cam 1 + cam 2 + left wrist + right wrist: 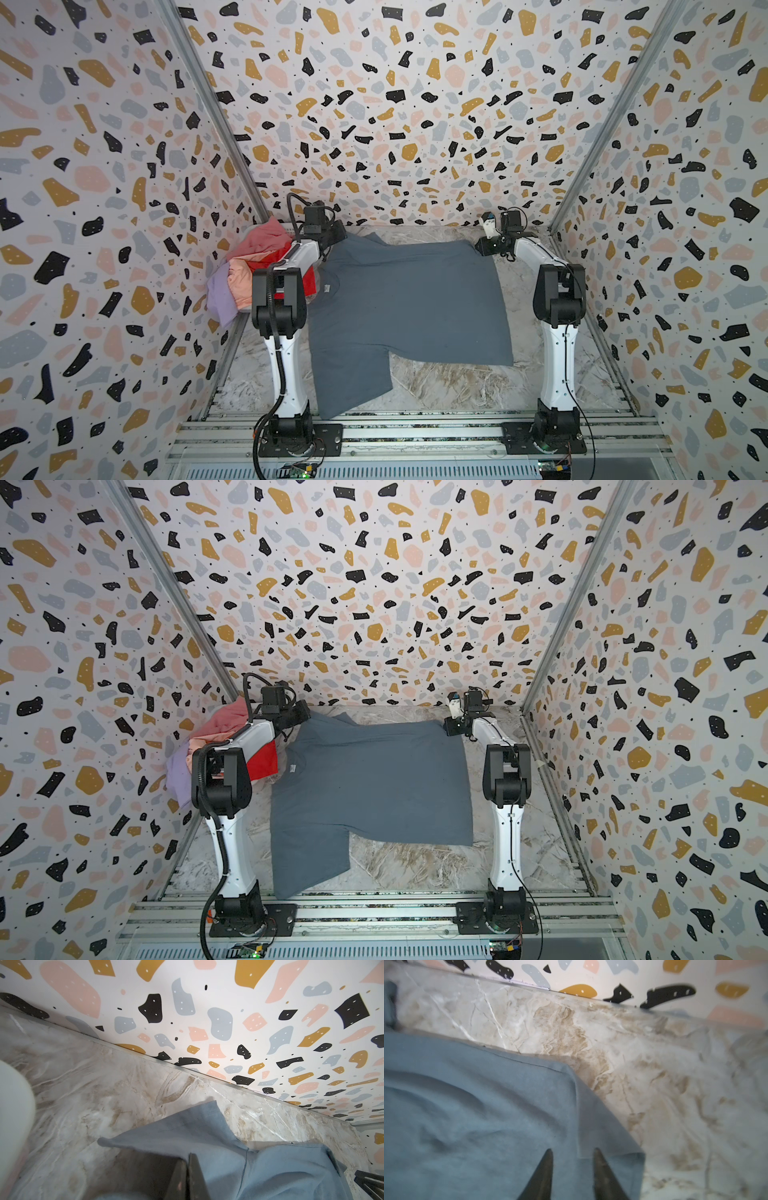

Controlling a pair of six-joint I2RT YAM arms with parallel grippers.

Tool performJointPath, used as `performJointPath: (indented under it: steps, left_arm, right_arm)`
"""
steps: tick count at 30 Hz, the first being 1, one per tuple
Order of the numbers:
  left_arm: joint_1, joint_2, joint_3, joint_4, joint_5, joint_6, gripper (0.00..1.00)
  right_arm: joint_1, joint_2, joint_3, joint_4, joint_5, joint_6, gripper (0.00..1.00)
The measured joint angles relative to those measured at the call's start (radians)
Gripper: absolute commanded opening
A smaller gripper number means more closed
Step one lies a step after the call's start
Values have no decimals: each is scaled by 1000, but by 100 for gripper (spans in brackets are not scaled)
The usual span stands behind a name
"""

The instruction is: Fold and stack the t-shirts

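Observation:
A slate grey-blue t-shirt (407, 299) (374, 779) lies spread on the marble table, its neck with the small white label (328, 288) toward the left. My left gripper (332, 245) (188, 1155) is at the shirt's far left corner, shut on a raised edge of the cloth (270, 1172) beside the sleeve. My right gripper (482, 245) (573, 1150) hovers over the far right corner of the shirt (467, 1115), open, with nothing held between its fingers. Pink (266, 237), peach (243, 278), lavender (220, 297) and red (309, 282) t-shirts lie heaped against the left wall.
Patterned walls close in the table on the left, back and right. Bare marble table (449, 386) shows in front of the shirt, with aluminium rails (415, 432) and both arm bases along the near edge. One sleeve hangs toward the near rail (353, 395).

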Motion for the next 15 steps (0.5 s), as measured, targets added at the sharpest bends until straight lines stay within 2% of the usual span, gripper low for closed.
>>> performJointPath:
  steps: [8, 15]
  left_arm:
    - [0, -4, -13, 1, 0, 0, 0]
    - [0, -19, -36, 0, 0, -1, 0]
  right_arm:
    - [0, 4, -62, 32, -6, 90, 42]
    - [-3, 23, -51, 70, 14, 181, 42]
